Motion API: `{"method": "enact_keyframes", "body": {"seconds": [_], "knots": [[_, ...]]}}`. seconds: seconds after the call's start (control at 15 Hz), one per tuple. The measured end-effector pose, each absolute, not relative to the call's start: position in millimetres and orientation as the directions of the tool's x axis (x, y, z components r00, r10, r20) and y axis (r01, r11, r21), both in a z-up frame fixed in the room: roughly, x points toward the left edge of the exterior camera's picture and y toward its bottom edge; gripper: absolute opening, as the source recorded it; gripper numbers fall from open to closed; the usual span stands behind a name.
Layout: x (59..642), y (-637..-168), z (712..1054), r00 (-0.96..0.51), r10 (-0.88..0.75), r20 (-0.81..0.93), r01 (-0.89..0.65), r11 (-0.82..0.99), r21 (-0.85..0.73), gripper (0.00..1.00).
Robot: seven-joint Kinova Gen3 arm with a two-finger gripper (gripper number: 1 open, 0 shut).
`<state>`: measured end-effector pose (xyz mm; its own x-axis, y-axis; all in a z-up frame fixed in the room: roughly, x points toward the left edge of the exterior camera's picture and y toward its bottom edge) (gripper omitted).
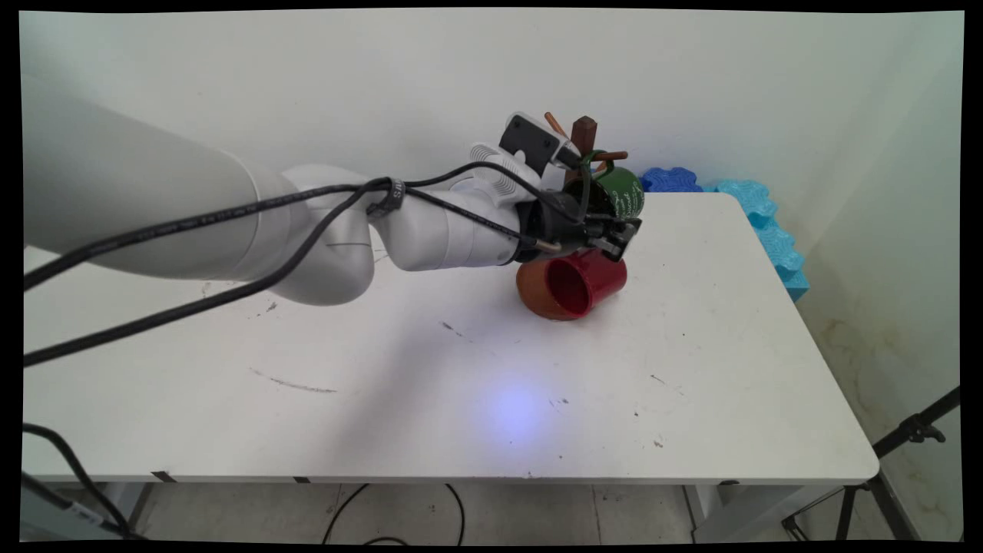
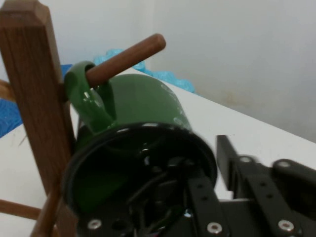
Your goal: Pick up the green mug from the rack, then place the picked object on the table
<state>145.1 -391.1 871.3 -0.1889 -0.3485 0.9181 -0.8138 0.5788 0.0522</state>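
Note:
A green mug (image 2: 143,98) hangs by its handle on a peg (image 2: 123,59) of the wooden mug tree (image 2: 29,74), its mouth turned towards the hand. In the main view the mug tree (image 1: 584,134) stands at the table's far edge with the green mug (image 1: 623,188) on its right side. My gripper (image 2: 207,163) straddles the mug's rim. One finger reaches inside the mug and the other finger (image 2: 227,153) stands outside, and the gripper (image 1: 614,234) is shut on the rim. Just below it a red mug (image 1: 587,280) lies on its side.
A brown-orange rounded thing (image 1: 534,296) rests against the red mug's left side. Blue foam pieces (image 1: 756,201) line the table's far right edge by the wall. Black cables hang from the arm across the left half of the table (image 1: 461,384).

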Motion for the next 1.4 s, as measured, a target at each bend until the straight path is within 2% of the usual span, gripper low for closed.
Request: {"method": "enact_keyframes", "body": {"seconds": [0.6, 1.4], "knots": [[151.1, -385.8, 876.9, -0.211, -0.35, 0.912, -0.798, 0.601, 0.046, 0.0], [158.2, -364.3, 919.2, -0.187, -0.344, 0.92, -0.752, 0.653, 0.092, 0.0]]}}
